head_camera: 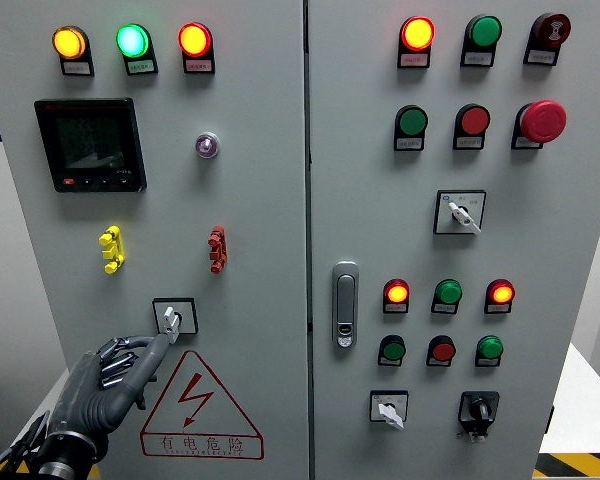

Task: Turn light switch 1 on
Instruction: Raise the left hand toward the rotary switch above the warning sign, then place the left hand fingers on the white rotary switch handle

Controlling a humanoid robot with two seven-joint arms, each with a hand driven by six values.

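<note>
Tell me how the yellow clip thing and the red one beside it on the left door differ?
The yellow handle is bright yellow and sits further left, under the black meter; the red handle is red and sits below the small round lens. Both are small, upright, and mounted at about the same height.

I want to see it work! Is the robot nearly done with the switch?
Almost. Done: the left hand has reached the rotary switch above the warning triangle. In hand: a fingertip touches its white knob. Left: turning it; I can't tell whether it has turned yet.
</note>
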